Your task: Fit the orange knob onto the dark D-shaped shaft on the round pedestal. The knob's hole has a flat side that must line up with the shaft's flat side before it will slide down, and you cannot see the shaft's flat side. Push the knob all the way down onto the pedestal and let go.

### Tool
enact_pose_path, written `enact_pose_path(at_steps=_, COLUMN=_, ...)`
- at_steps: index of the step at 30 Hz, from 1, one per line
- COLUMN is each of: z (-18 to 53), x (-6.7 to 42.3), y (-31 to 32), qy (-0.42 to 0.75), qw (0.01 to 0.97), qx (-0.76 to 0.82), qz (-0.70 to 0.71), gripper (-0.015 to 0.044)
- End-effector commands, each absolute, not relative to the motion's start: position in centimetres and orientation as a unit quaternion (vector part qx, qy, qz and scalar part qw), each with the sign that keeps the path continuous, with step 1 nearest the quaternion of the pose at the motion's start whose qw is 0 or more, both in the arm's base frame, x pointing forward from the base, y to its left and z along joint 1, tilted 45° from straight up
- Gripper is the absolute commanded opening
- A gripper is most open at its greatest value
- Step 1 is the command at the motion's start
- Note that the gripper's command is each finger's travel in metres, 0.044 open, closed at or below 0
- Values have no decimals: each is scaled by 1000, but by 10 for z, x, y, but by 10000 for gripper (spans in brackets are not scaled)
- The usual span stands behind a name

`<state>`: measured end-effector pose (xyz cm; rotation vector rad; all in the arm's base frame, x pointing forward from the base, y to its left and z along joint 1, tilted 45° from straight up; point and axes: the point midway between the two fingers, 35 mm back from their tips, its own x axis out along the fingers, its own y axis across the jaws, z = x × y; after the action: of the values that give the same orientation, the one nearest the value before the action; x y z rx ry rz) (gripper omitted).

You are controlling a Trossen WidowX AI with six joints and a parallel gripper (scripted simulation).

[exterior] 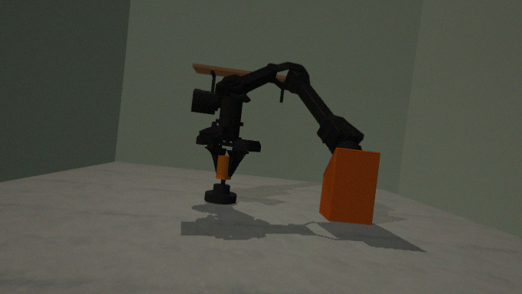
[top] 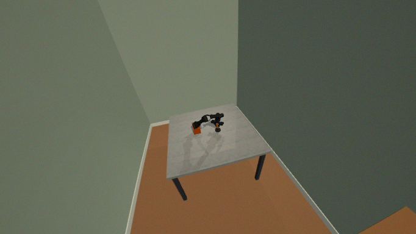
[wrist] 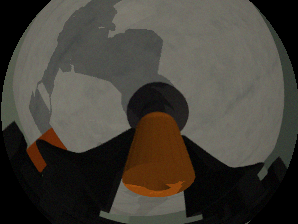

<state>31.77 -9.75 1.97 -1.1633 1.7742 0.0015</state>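
Note:
My gripper point(exterior: 224, 172) point(top: 217, 125) point(wrist: 157, 136) is shut on the orange knob point(exterior: 223, 167) point(wrist: 157, 152), holding it upright. The knob hangs directly above the dark round pedestal point(exterior: 220, 196) point(wrist: 158, 102) point(top: 218, 130). In the exterior view the thin dark shaft point(exterior: 222, 181) shows just under the knob's bottom edge, which sits about at the shaft's tip. In the wrist view the knob covers the shaft and the front of the pedestal. The shaft's flat side is hidden.
The arm's orange base block point(exterior: 351, 185) point(top: 196, 130) stands to the right of the pedestal on the grey table point(exterior: 115, 237) point(top: 232, 146). The table stands in a room corner with walls close behind.

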Motion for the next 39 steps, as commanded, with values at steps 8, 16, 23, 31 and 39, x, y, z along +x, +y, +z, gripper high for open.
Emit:
enact_pose_path(at_steps=8, z=23, x=318, y=-95, qy=729, qw=482, qx=-485, qz=11, gripper=0)
enact_pose_path(at_steps=16, z=23, x=322, y=-97, qy=725, qw=435, qx=-527, qz=78, gripper=0)
enact_pose_path(at_steps=23, z=25, x=326, y=-97, qy=725, qw=436, qx=-527, qz=78, gripper=0)
enact_pose_path(at_steps=31, z=24, x=326, y=-97, qy=725, qw=436, qx=-527, qz=78, gripper=0)
enact_pose_path(at_steps=39, z=22, x=324, y=-98, qy=725, qw=436, qx=-527, qz=78, gripper=0)
